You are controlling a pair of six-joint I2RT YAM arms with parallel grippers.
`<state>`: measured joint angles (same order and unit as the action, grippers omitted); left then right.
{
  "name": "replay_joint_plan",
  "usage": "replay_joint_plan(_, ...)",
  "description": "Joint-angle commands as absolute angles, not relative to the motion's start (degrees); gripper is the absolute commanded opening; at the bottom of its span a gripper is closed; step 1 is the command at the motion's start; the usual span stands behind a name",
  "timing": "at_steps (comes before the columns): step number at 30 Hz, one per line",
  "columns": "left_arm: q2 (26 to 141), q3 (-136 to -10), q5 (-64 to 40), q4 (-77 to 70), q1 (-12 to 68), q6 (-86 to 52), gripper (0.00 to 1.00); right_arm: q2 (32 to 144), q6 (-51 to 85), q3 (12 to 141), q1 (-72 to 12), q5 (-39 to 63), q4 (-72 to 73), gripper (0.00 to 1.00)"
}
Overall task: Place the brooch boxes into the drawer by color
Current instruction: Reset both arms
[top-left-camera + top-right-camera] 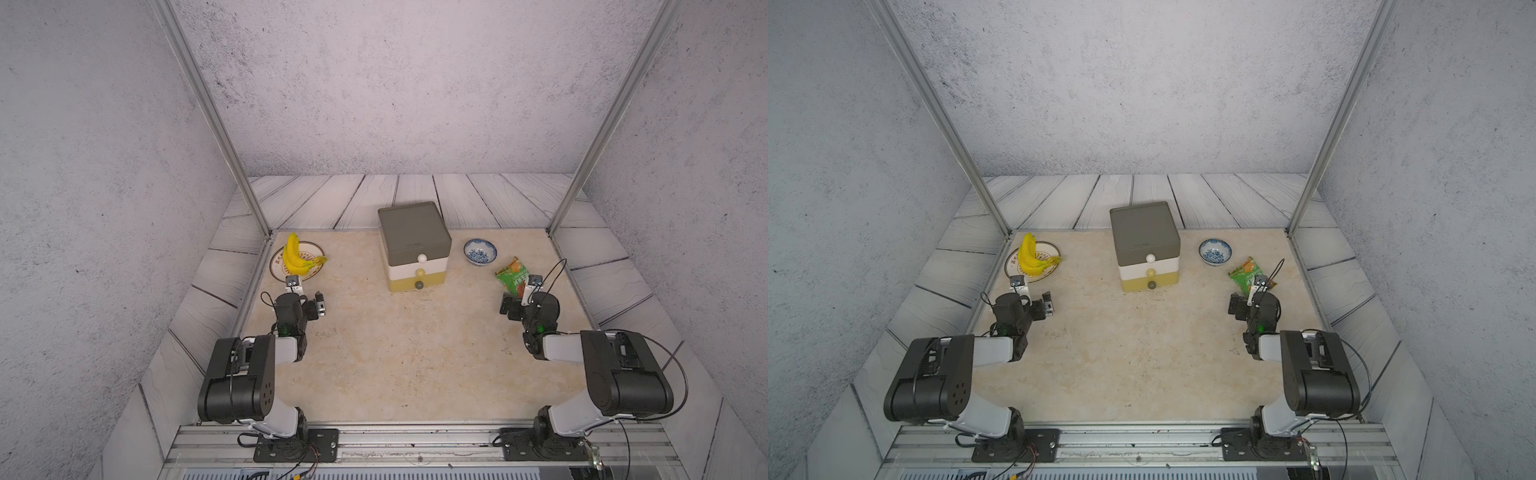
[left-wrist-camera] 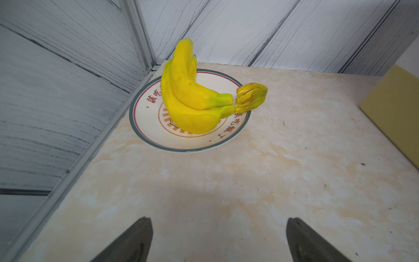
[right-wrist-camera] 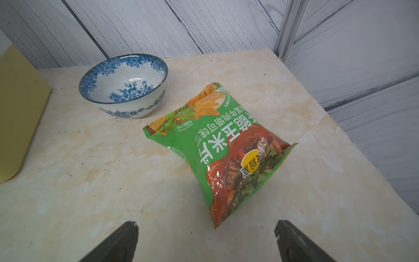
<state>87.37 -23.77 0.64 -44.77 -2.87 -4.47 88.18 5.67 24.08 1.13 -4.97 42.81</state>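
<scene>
Left arm (image 1: 241,374) and right arm (image 1: 623,374) sit folded at the desk's (image 1: 395,365) near edge, wrists low, jaws wide apart and empty. Farther back, centre, the drawer (image 1: 413,245) stands, all tiers closed.

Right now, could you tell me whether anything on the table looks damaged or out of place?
The banana bunch on the plate looks damaged: its stem cap stands apart from the fruit, joined only by thin bare pins. The drawer has all three tiers shut.
</scene>
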Motion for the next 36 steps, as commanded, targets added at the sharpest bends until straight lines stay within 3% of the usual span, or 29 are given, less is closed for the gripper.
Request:
replay_joint_plan(1,87.3,-24.5,0.1,-44.7,-3.0,-3.6,0.98,87.3,5.2,24.9,0.7,-6.2,43.0,1.0)
replay_joint_plan(36,87.6,-26.1,-1.8,-42.1,-2.3,-1.5,0.98,87.2,5.3,25.0,0.7,-6.2,42.6,1.0)
